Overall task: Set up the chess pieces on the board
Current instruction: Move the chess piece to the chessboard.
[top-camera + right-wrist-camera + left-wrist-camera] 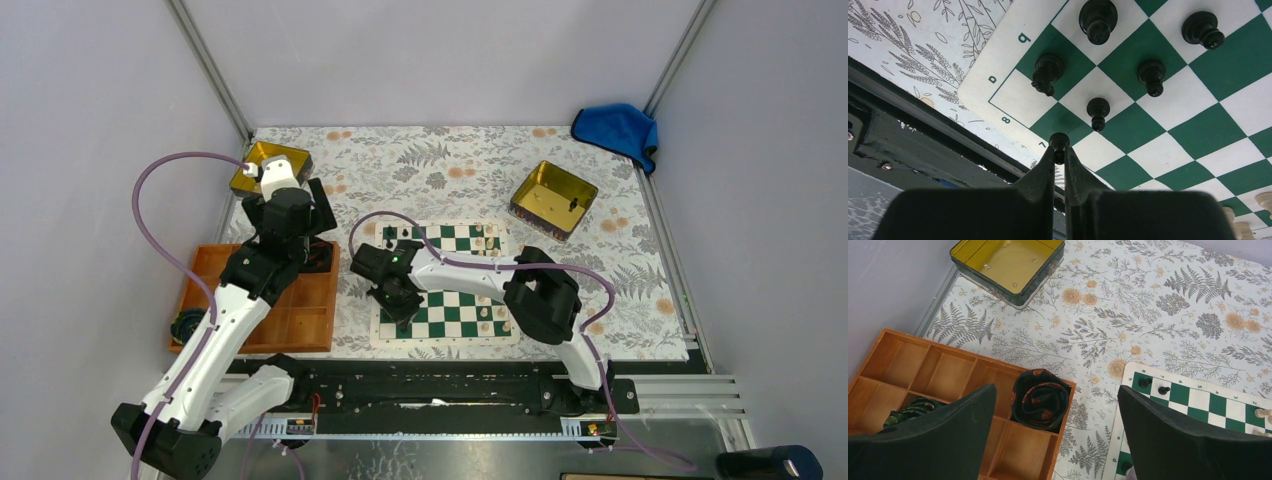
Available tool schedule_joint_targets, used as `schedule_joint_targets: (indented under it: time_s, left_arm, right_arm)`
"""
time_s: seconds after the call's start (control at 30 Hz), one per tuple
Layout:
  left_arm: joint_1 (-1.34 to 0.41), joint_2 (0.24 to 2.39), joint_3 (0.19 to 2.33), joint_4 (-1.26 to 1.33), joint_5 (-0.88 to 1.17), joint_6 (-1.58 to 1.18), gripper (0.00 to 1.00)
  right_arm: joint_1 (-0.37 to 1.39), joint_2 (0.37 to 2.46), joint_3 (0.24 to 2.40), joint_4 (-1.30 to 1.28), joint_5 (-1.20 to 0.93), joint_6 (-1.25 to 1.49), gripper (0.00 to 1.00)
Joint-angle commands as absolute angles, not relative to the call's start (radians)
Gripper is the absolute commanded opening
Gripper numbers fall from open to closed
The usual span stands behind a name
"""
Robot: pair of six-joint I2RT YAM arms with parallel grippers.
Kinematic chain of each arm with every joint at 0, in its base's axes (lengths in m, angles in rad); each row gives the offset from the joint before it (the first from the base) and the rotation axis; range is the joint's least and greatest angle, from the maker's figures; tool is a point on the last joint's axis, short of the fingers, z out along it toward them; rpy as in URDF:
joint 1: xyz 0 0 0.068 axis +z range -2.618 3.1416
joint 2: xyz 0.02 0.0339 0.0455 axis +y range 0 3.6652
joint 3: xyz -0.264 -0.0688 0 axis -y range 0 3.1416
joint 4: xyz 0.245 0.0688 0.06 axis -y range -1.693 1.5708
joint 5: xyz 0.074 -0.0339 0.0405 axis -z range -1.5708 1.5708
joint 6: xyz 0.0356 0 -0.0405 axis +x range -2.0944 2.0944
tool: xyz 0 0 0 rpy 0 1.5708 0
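You have a black pawn (1059, 141) pinched in the right gripper (1059, 155), low in the middle of the right wrist view. The jaws are almost together on its stem, and its base shows just above the tips. It is at the edge of the board (1168, 150), beside the white border with the printed numbers. You cannot tell whether its base touches the mat.

Five more black pieces (1097, 111) stand on squares above it in that frame. Cream pieces (1243, 225) show at the lower right corner.

In the top view this grip sits at the board's lower left corner.

Your left gripper (1057, 390) is spread wide and holds nothing. It hangs over the right end of the tray (908, 360), above a rolled cloth (1040, 400), with the tin (1013, 295) at upper left.
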State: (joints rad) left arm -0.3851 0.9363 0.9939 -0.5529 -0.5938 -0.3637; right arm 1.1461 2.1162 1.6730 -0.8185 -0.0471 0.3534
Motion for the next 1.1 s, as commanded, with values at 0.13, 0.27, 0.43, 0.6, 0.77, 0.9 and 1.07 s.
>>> schedule_joint_targets:
  time_s: [0.13, 0.27, 0.43, 0.6, 0.77, 0.9, 1.07]
  left_arm:
    - [-0.382, 0.928, 0.98, -0.507, -0.603, -0.359, 0.99]
    - [-0.381, 0.926, 0.977, -0.505, -0.603, -0.359, 0.99]
    - [-0.382, 0.924, 0.974, -0.505, -0.603, -0.359, 0.99]
    - [-0.382, 0.923, 0.979, -0.506, -0.608, -0.355, 0.99]
    - [-0.382, 0.93, 0.998, -0.51, -0.619, -0.35, 0.99]
    - [-0.381, 0.945, 1.033, -0.523, -0.628, -0.348, 0.99]
    - [-0.38, 0.979, 1.101, -0.526, -0.61, -0.352, 0.99]
  right_arm:
    - [1.163, 2.139, 1.701, -0.842, -0.087, 0.331, 0.03]
    - [1.164, 2.141, 1.692, -0.837, -0.097, 0.329, 0.08]
    - [1.164, 2.138, 1.68, -0.825, -0.101, 0.33, 0.2]
    - [1.166, 2.112, 1.67, -0.81, -0.092, 0.33, 0.35]
    - [1.166, 2.078, 1.662, -0.803, -0.072, 0.329, 0.4]
    - [1.166, 2.024, 1.648, -0.8, -0.042, 0.333, 0.43]
    - [1.154, 1.918, 1.579, -0.772, 0.066, 0.371, 0.46]
